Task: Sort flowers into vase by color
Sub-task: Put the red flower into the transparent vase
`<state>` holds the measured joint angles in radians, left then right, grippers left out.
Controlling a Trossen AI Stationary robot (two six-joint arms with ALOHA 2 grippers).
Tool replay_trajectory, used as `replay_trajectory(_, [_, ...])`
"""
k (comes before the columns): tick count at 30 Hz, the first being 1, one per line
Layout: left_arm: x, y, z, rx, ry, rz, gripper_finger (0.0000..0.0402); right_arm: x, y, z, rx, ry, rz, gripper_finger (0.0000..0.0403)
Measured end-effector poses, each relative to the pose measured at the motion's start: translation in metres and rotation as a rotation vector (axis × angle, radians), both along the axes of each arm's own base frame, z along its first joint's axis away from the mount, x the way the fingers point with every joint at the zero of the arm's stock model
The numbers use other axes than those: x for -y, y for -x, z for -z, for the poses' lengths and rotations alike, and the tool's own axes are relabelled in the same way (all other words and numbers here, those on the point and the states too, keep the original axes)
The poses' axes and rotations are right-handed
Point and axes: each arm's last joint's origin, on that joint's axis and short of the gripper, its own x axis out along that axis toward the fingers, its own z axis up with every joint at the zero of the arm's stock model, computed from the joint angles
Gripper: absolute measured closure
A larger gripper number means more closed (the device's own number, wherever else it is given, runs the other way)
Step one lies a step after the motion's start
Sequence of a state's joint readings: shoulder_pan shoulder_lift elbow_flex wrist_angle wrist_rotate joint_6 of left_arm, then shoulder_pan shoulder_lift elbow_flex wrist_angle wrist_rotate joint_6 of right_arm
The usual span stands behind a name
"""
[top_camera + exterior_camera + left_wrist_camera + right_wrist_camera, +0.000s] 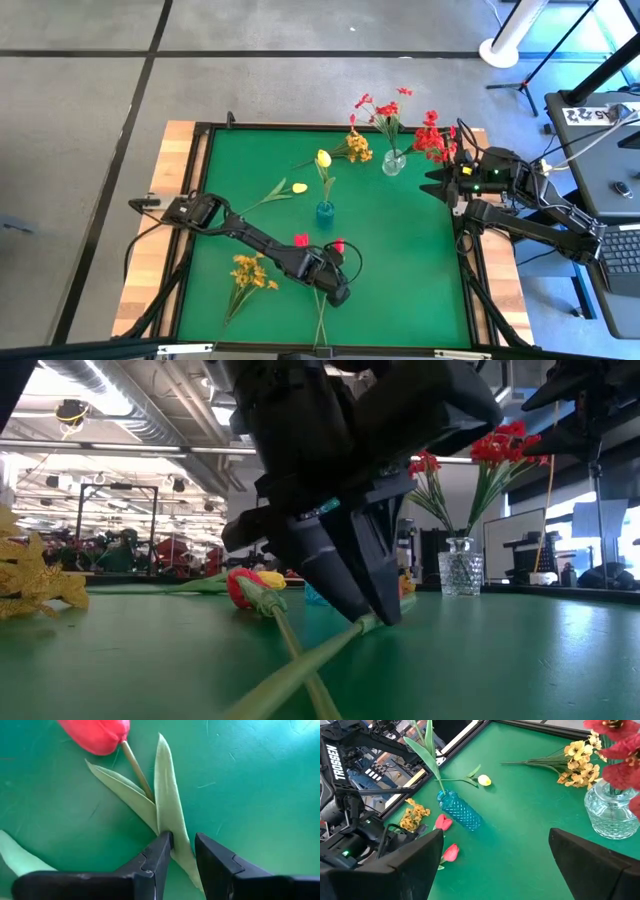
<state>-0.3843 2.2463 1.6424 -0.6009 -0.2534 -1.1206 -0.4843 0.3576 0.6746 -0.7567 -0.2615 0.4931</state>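
Two claws | left claw [183, 851] straddles red tulip [97, 735] leaf, parted; wrist-only detail | right claw [495, 865] wide apart

The high view looks straight down on the whole tabletop [400, 260]. The low view sits at tabletop level, facing the room. The left wrist view looks down close on the green surface, the right across it from well above; all share the red tulip [97, 735].

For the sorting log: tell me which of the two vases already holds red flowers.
The clear glass vase near the table's far edge, beside the right gripper, holds red sprays. The small blue vase at mid-table holds a yellow tulip instead.
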Motion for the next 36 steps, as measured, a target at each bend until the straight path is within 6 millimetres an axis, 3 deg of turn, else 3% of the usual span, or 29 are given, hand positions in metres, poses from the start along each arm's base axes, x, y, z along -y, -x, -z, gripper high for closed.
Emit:
replay_trajectory(7, [-0.001,0.0,-0.006,0.02,-0.006,-0.005,0.039,0.0,0.0,0.0,0.0,0.0,0.0,0.0043])
replay_trajectory(10, [-0.002,0.001,-0.015,0.045,-0.007,0.007,0.0397,0.0,0.0,0.0,-0.001,0.001,0.002,0.0043])
replay_trajectory(12, [0.002,0.0,-0.035,0.111,-0.034,0.031,0.0399,0.0,0.0,0.0,-0.001,0.002,0.004,0.0043])
replay_trajectory(17, [0.015,0.005,-0.12,0.359,-0.148,0.097,0.0401,0.0,-0.001,-0.003,0.026,0.034,-0.026,0.0043])
replay_trajectory(24, [0.024,0.026,-0.205,0.59,-0.439,0.142,0.0401,-0.002,-0.007,-0.025,0.262,0.152,-0.203,0.0043])
replay_trajectory(31, [0.013,0.019,-0.242,0.78,-0.519,0.335,0.0401,-0.006,-0.007,-0.059,0.578,0.342,-0.346,0.0043])
replay_trajectory(36, [-0.028,-0.001,-0.26,0.934,-0.527,0.417,0.0401,-0.008,-0.004,-0.071,0.681,0.469,-0.367,0.0043])
